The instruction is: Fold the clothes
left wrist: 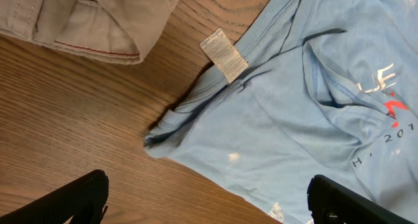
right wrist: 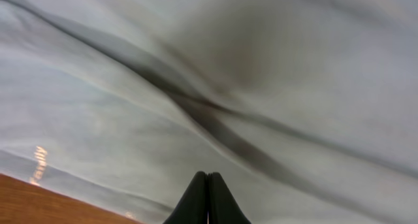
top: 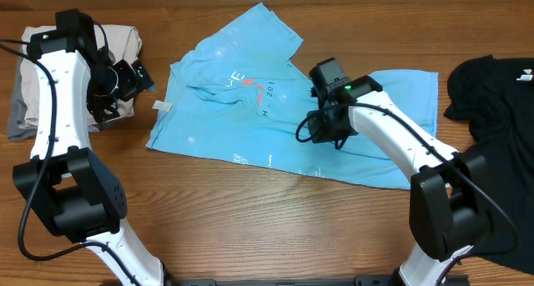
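Note:
The light blue T-shirt [top: 217, 111] lies spread and rumpled across the middle of the wooden table, lettering up. My right gripper [top: 322, 132] is moving just above the shirt's right half. In the right wrist view its fingertips [right wrist: 208, 179] are pressed together, with creased cloth [right wrist: 196, 67] just beyond them and no fabric showing between them. My left gripper [top: 125, 77] hovers at the shirt's left edge with its jaws wide open. In the left wrist view [left wrist: 209, 201] it frames bare wood and the shirt's collar side [left wrist: 294, 119], where a white tag [left wrist: 224, 54] sticks out.
A beige garment pile [top: 117, 40] lies at the back left, right beside the left gripper and visible again as folded beige cloth [left wrist: 85, 21]. A black garment [top: 492, 94] lies at the right edge. Both arm bases stand at the table's front edge.

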